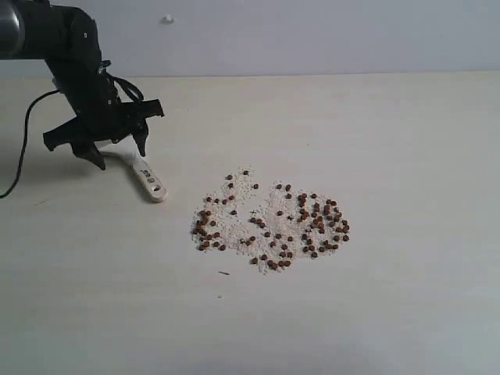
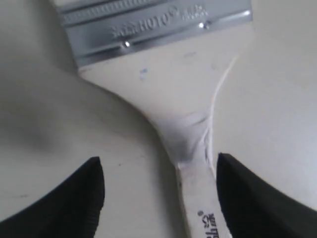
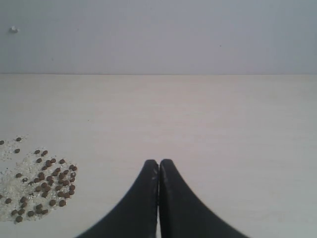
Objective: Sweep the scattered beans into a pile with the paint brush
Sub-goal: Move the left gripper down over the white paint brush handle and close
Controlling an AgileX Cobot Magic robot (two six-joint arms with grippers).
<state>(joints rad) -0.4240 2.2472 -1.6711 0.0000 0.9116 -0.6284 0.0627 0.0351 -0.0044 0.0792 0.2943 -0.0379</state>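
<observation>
At upper left, the left gripper [image 1: 119, 153] is spread astride the handle of the paint brush [image 1: 148, 181]. An off-centre closure could leave it twisted or dropped. The beans [image 1: 273, 226] are scattered at centre. The right gripper [image 3: 158, 166] is pressed together.

Left arm reaches in from the far left, black, elbow up and wrist bent so the left gripper [image 1: 122, 154] points down, jaws spread wide apart. The right gripper [image 3: 158, 166] sits well above the table and level, both fingers pressed tight together, tips touching.
</observation>
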